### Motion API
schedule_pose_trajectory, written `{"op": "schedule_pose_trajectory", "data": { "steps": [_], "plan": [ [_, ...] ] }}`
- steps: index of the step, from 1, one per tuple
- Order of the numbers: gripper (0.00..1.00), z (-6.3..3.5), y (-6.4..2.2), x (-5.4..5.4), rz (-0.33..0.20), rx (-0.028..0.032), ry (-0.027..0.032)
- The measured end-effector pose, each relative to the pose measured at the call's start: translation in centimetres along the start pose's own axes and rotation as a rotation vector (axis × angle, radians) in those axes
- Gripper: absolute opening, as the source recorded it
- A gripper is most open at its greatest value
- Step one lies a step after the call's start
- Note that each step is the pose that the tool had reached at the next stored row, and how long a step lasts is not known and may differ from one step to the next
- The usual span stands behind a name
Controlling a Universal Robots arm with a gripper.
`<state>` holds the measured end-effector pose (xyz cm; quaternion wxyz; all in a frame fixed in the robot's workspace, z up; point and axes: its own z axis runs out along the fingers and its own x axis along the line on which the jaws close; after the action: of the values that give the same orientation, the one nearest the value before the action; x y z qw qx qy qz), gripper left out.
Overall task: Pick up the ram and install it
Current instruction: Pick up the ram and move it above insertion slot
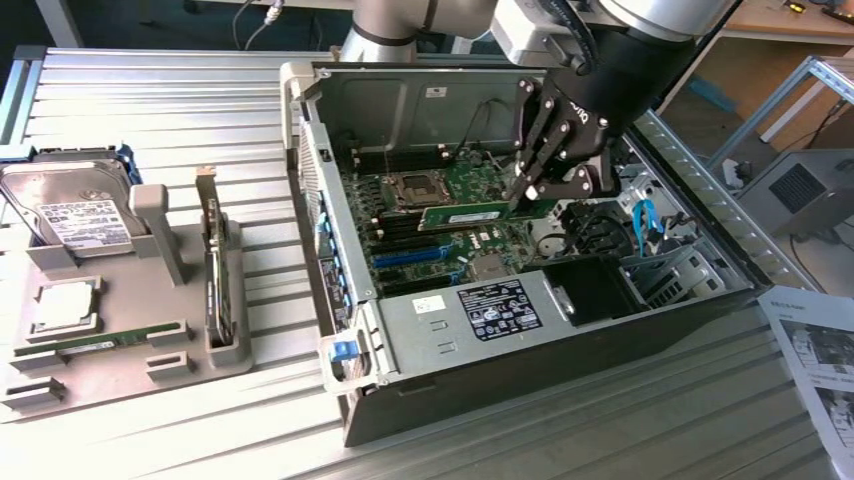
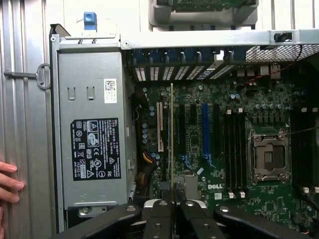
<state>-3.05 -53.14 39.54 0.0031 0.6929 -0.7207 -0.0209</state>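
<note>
My gripper (image 1: 531,196) hangs inside the open computer case (image 1: 334,200), shut on the ram (image 1: 467,213), a long green stick held level above the motherboard (image 1: 467,245). In the wrist view the ram (image 2: 172,134) appears edge-on as a thin line running out from my gripper (image 2: 173,193), over the expansion slots. The black memory slots (image 2: 234,149) lie beside the CPU socket (image 2: 269,157), off to one side of the ram.
A grey tray (image 1: 120,385) at the exterior view's left carries a hard drive (image 1: 74,205), a silver processor chip (image 1: 64,305), another green stick (image 1: 100,340) and an upright card (image 1: 214,270). The power supply (image 1: 487,305) sits in the case. A person's fingers (image 2: 7,183) rest outside it.
</note>
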Motion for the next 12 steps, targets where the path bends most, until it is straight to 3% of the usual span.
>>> {"op": "schedule_pose_trajectory", "data": {
  "steps": [12],
  "plan": [
    [0.12,0.11,0.00,-0.51,0.000,0.0000,-0.0001]
  ]
}}
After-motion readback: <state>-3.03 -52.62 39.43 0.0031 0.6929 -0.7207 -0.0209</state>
